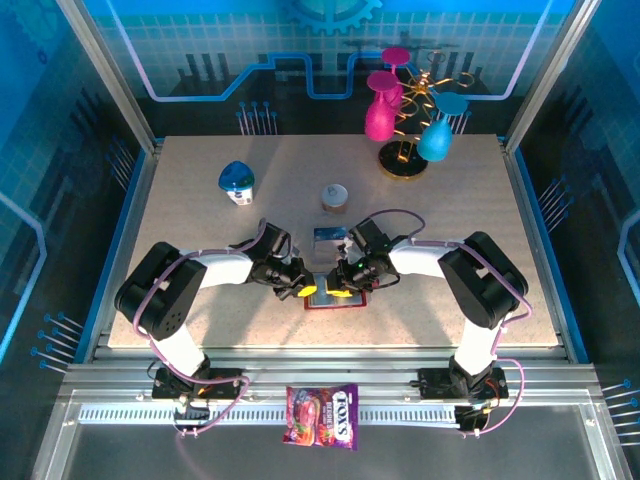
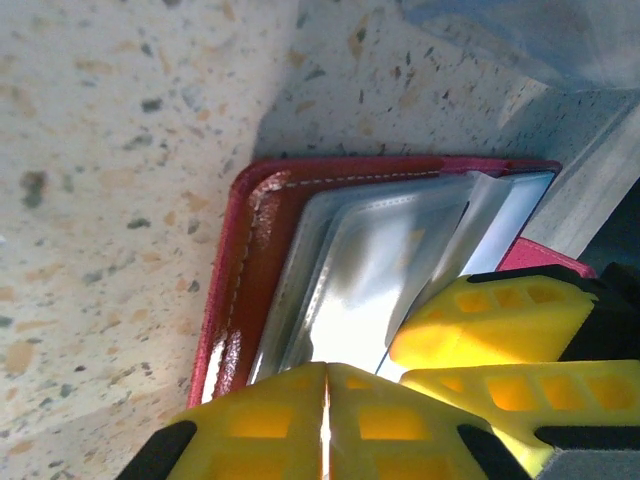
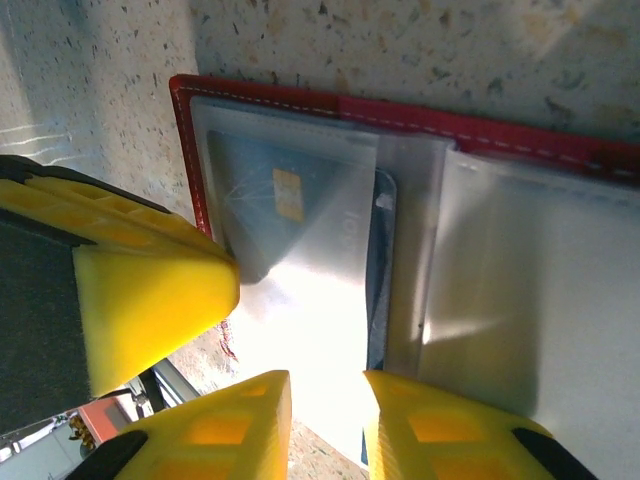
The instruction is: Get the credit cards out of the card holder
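1. While its fingers are pressed together, the left gripper is set at the edge of the card holder; whether anything is nipped cannot be told.
2. The right gripper is held slightly spread, with a clear pocket's edge between its fingers.
3. The card holder is laid open on the table.
4. One of the credit cards is seen inside a pocket; a blue card lies just beyond the holder.

Candy packet on front rail; goblets rear right.
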Controlling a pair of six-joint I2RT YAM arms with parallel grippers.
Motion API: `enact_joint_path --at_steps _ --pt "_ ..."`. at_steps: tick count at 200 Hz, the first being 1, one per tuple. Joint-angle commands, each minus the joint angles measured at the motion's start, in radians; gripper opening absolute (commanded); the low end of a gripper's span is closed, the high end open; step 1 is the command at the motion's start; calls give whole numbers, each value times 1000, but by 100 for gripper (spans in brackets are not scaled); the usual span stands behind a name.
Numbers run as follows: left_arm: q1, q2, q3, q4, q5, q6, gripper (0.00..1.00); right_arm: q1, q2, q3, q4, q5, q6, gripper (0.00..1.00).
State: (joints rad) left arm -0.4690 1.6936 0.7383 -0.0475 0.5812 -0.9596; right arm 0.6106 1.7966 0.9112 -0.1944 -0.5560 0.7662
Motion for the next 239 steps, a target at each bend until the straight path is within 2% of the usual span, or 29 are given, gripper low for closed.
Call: enact_joint_path --at_steps 1,156,239 --pt "9 -15 16 -73 -4 25 13 13 -6 11 -67 36 -17 28" --pt "27 4 10 -130 -40 78 36 14 -26 8 -101 59 -23 28" --pt "41 14 8 -130 -35 88 36 11 -49 13 -135 84 -37 28"
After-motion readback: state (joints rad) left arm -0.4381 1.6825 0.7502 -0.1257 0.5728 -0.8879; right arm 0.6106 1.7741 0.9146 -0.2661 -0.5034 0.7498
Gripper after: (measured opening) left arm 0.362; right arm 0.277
